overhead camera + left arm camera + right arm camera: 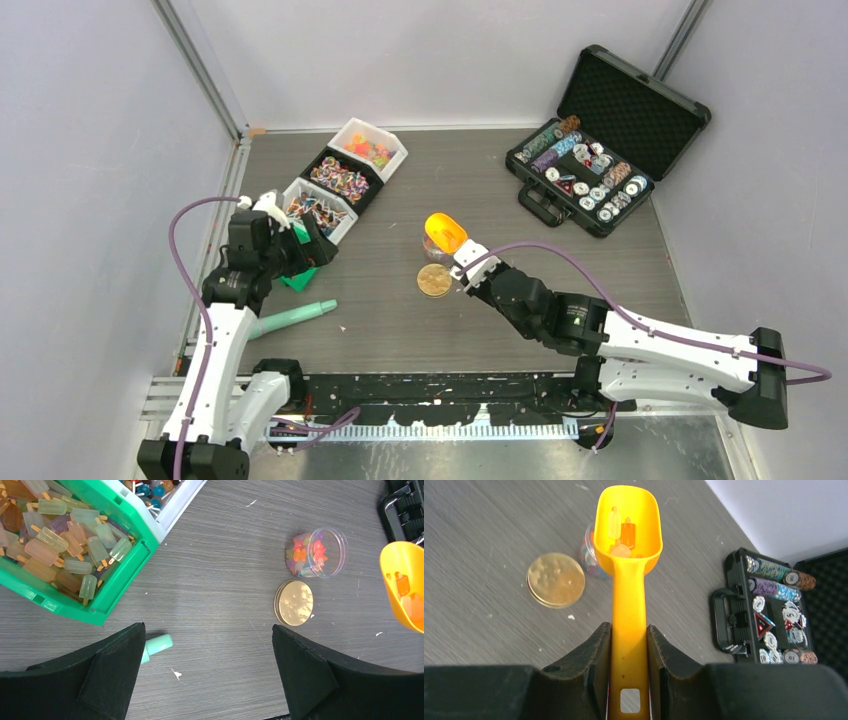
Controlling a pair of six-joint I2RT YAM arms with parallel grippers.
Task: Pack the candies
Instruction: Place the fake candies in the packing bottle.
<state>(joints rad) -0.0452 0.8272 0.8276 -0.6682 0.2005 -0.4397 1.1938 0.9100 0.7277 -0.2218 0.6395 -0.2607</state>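
Right wrist: right gripper clamps scoop handle; few candies in bowl, near jar part-filled with candies, beside gold disc. Left gripper jaws wide apart, empty, by green bin of candies.

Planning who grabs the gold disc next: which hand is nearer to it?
Right. The right hand, gripping the orange scoop, is just beside the gold disc on its right. The left hand, open, hangs well to its left by the green bin.
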